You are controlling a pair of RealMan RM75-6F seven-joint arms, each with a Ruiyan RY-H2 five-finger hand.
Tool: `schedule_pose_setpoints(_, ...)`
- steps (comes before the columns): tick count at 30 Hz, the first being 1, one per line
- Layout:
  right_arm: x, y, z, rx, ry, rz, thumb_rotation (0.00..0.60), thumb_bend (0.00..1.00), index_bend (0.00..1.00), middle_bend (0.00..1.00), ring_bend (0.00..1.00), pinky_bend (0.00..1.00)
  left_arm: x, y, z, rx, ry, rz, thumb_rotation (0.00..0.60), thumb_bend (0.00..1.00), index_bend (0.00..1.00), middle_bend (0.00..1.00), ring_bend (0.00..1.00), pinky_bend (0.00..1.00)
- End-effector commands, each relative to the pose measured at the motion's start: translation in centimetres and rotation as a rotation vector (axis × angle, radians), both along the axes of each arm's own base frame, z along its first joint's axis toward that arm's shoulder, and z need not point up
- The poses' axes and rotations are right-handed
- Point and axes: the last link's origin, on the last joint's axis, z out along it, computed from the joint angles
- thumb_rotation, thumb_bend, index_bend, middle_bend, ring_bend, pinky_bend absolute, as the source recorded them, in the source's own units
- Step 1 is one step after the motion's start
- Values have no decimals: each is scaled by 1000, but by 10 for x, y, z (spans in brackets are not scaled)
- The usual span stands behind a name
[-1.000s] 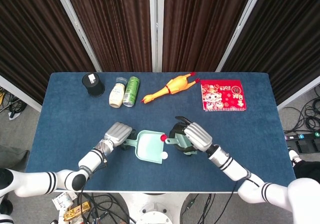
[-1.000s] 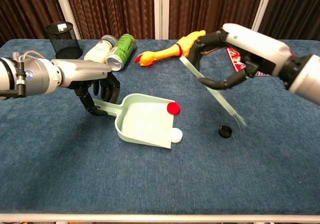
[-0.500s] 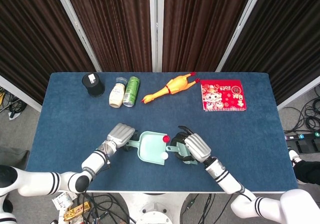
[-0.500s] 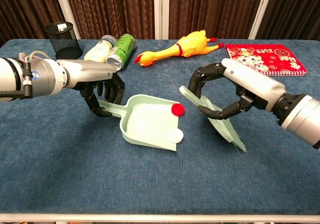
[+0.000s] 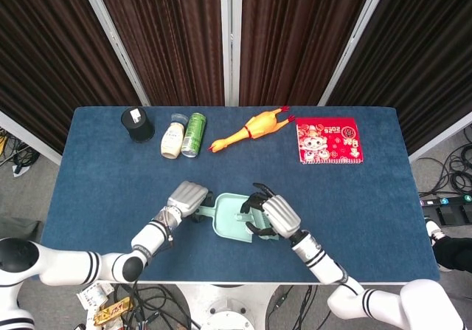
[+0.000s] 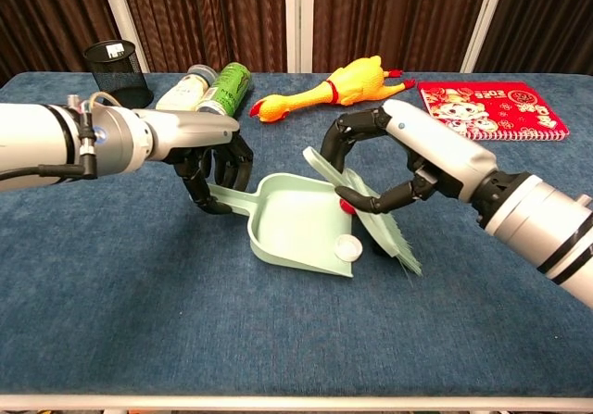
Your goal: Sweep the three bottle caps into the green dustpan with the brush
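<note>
The green dustpan (image 6: 295,221) lies mid-table with its mouth to the right, and my left hand (image 6: 219,166) grips its handle. My right hand (image 6: 389,159) holds the pale green brush (image 6: 363,203), whose bristles (image 6: 400,252) press down at the pan's mouth. A white cap (image 6: 349,245) sits on the pan's lip. A red cap (image 6: 345,207) peeks out beside the brush at the pan's right edge. The black cap is hidden, possibly under the bristles. In the head view the dustpan (image 5: 230,218) lies between my left hand (image 5: 188,197) and right hand (image 5: 270,214), which covers the caps.
Along the far side stand a black mesh cup (image 6: 120,71), a lying cream bottle (image 6: 183,94), a green can (image 6: 225,88), a yellow rubber chicken (image 6: 329,85) and a red notebook (image 6: 489,108). Blue cloth covers the table.
My right hand has come down and swept the brush left to the pan's mouth; the black cap has gone out of sight. My left hand has slid the dustpan to the right.
</note>
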Motion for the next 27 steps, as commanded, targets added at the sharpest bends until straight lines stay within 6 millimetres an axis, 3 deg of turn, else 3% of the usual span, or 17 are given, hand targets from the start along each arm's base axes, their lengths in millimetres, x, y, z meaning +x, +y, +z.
schedule_pose_setpoints(1,5,-3,-4,1,-19,-2,600,628,804,710,328,98,5,0,-3,-10,-12,6,600,378,566,552,394,361)
schedule_pose_setpoints(20,36,-8,-19,6,-159,6,600,628,806,712,328,96,18,3,-12,-18,-46,46,600,377,566,552,394,364)
schedule_pose_setpoints(27,37,-9,-9,-9,-196,17,600,628,806,712,328,96,13,4,-9,-1,-30,57,600,373,549,536,394,366)
